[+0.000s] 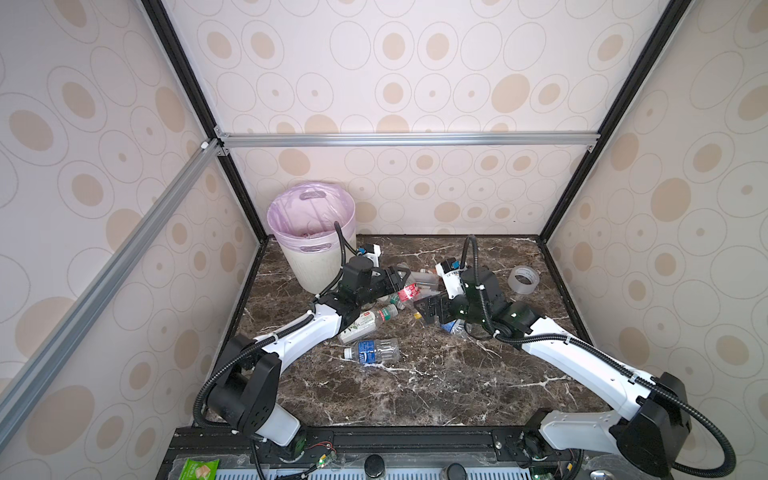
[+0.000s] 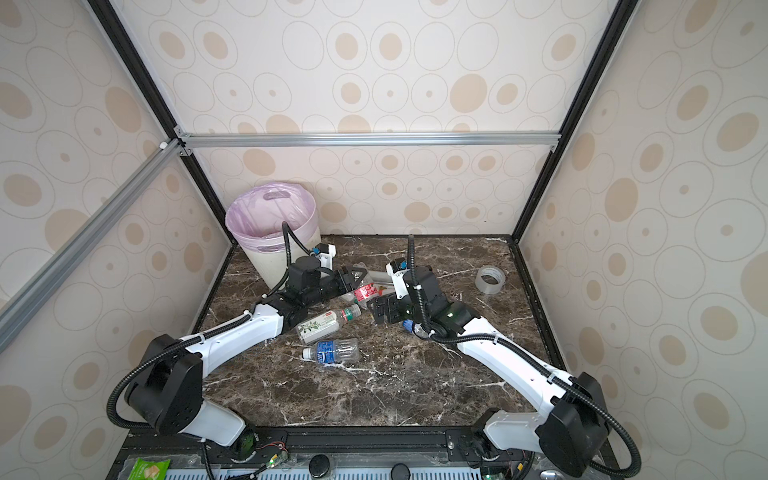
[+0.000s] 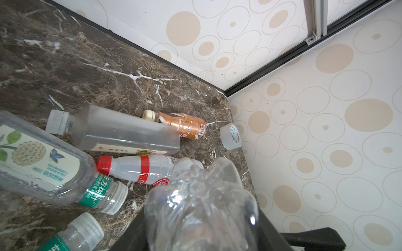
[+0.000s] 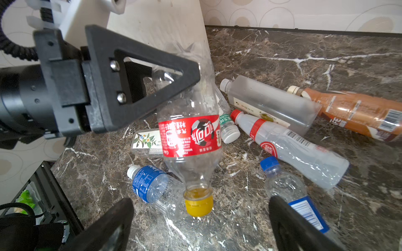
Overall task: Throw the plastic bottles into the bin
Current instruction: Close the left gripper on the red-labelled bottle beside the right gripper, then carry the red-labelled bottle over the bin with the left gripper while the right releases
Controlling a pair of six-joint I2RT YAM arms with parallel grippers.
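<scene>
Left claw [image 1: 398,283] clamps the base end of a clear red-label bottle [image 4: 189,134] at the middle of the marble table [image 1: 415,395], just right of the bin [image 1: 316,266] in both top views. From the right wrist, 1 black triangular finger [image 4: 100,82] lies across the bottle's clear body between label and base; the 2nd finger is hidden behind the plastic. The bottle's yellow cap [image 4: 199,205] points toward the right claw [image 1: 426,309], whose 2 fingers stand wide apart on either side of the cap, touching neither it nor the bottle.

The off-white bin, lined with a pink bag, stands in the table's far left corner against the back wall; what lies inside cannot be made out.

Other bottles lie on their sides around the 2 claws. A blue-label bottle [image 1: 372,351] with a white cap lies nearest the front, and a leaf-label bottle [image 1: 365,324] lies just behind it beside the left arm. A blue-cap bottle [image 4: 289,189] is near the right claw. Farther back are a red-cap bottle [image 3: 139,167], a frosted square bottle [image 3: 126,130] just beside it, and a brown bottle [image 3: 185,125] beyond that. A tape roll [image 1: 523,279] sits apart near the table's right edge.
</scene>
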